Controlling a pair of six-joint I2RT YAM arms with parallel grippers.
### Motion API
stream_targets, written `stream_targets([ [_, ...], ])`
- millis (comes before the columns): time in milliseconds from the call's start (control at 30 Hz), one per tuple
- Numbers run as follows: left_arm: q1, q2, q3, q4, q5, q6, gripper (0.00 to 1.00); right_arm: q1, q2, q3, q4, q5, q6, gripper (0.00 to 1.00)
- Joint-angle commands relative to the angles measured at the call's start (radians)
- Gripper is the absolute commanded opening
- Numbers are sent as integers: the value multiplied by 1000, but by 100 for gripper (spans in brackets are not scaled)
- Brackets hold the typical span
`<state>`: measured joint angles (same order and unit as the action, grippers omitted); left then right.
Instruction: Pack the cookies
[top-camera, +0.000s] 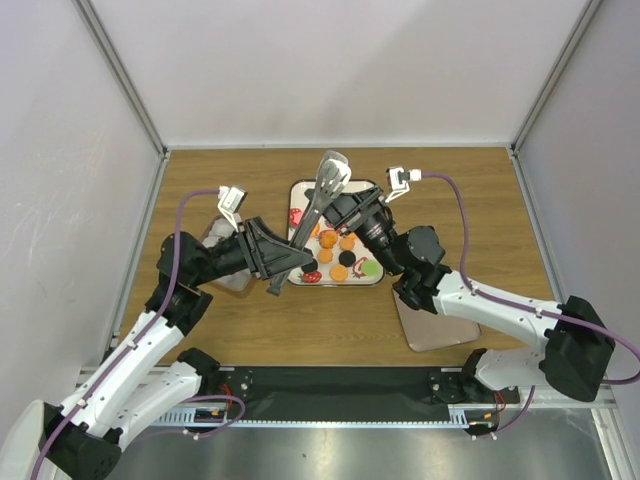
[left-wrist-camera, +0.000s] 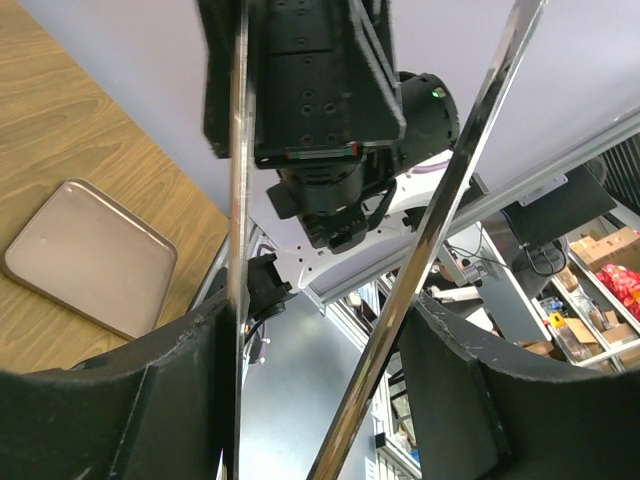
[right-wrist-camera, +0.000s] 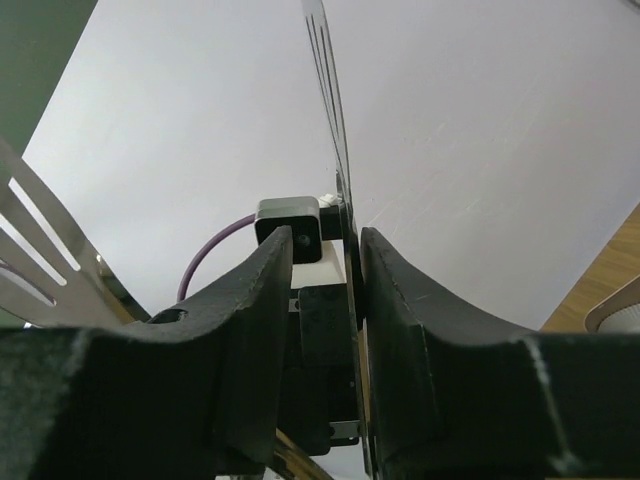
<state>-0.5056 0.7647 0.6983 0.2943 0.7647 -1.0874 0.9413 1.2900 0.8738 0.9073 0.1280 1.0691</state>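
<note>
Our right gripper (right-wrist-camera: 325, 250) has its fingers parted, with one blade of the metal tongs (top-camera: 322, 190) standing loose between them. Our left gripper (left-wrist-camera: 318, 310) straddles both tong arms, but we cannot tell whether it is pressing on them. The tongs reach over the white tray (top-camera: 345, 283), where the cookies (top-camera: 340, 255) lie. If the left has no firm hold while the right stands slack, we judge the tongs could slip, drop onto the tray and scatter the cookies.

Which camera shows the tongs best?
Top external: the tongs appear whole, angled over the cookie tray between both arms. The left wrist view shows only their two metal arms, close up. The right wrist view shows only the slotted blades, one of them edge-on.
</note>
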Motion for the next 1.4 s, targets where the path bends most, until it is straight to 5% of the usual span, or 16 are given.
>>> stream_targets([
  [0, -4, -15, 50, -1, -11, 40, 65, 5, -60, -2, 19, 57, -38, 40],
  [500, -4, -15, 55, -30, -11, 64, 62, -75, -262, -48, -263, 205, -83, 75],
  [767, -4, -21, 81, -138, -48, 151, 62, -179, -437, -50, -615, 292, -83, 77],
  [1000, -5, 24, 156, -403, -238, 336, 59, -285, -462, 140, -1236, 266, -311, 74],
  [1367, -31, 191, 228, -610, -583, 492, 54, -285, -422, 48, -1395, 176, -563, 74],
])
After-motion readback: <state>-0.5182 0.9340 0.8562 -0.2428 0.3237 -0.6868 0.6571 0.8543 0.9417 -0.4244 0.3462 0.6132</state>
